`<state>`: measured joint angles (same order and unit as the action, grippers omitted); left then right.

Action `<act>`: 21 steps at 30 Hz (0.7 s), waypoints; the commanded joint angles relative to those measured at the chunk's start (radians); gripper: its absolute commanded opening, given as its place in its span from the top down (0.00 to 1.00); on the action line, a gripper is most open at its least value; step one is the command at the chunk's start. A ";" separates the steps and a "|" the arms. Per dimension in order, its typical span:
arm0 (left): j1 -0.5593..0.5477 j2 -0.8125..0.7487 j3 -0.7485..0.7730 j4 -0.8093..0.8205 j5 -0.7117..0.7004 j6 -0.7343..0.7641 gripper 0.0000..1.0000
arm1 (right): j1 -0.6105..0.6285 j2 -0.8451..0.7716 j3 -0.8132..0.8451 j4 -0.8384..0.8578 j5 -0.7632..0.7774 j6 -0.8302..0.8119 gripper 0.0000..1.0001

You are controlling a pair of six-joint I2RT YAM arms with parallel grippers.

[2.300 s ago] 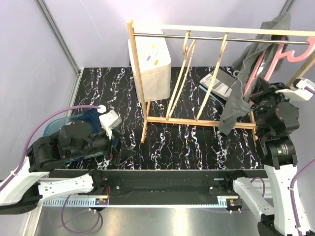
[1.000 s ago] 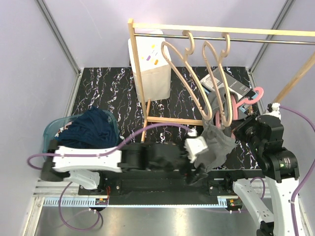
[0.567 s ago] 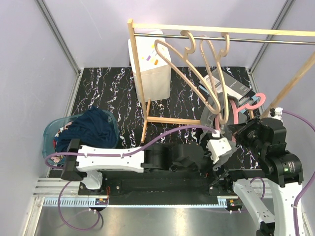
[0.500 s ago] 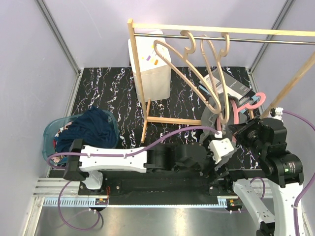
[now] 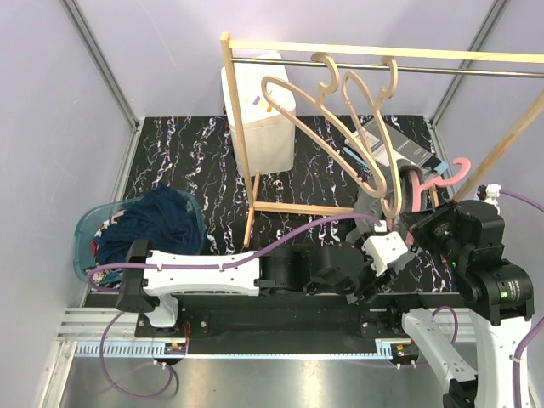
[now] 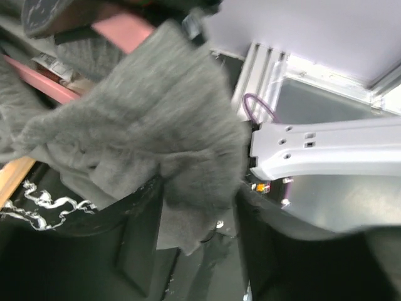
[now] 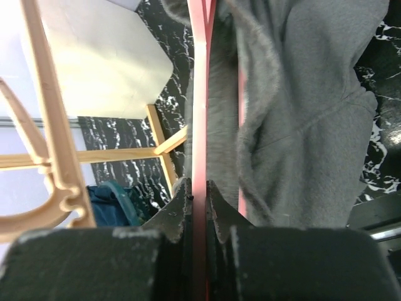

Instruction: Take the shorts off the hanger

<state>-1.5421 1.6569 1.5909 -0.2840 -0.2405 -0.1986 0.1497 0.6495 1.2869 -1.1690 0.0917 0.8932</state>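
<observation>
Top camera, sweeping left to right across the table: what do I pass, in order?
Teal basket holding the navy shorts → white bin → wooden hangers → pink hanger. The grey shorts overlap the hangers, so I leave them unplaced.

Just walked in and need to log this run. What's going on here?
The right arm's fingers are shut on the pink hanger, which carries the grey shorts. The left arm reaches across to that cloth; whether it grips is unclear. Navy shorts lie in the blue basket, and two wooden hangers hang bare.
</observation>
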 commanded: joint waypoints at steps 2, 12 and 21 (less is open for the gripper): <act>0.016 0.015 0.018 -0.046 -0.011 -0.036 0.32 | 0.001 0.004 0.086 0.086 -0.061 0.096 1.00; 0.016 0.014 0.020 -0.075 0.015 -0.027 0.88 | -0.001 0.013 0.106 0.095 -0.078 0.110 1.00; -0.018 -0.152 -0.109 -0.133 0.116 0.080 1.00 | 0.001 -0.001 0.026 0.095 0.058 0.101 1.00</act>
<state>-1.5272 1.6341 1.5497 -0.3866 -0.2043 -0.1932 0.1493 0.6556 1.3262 -1.1732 0.0757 0.9646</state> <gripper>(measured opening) 0.050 0.086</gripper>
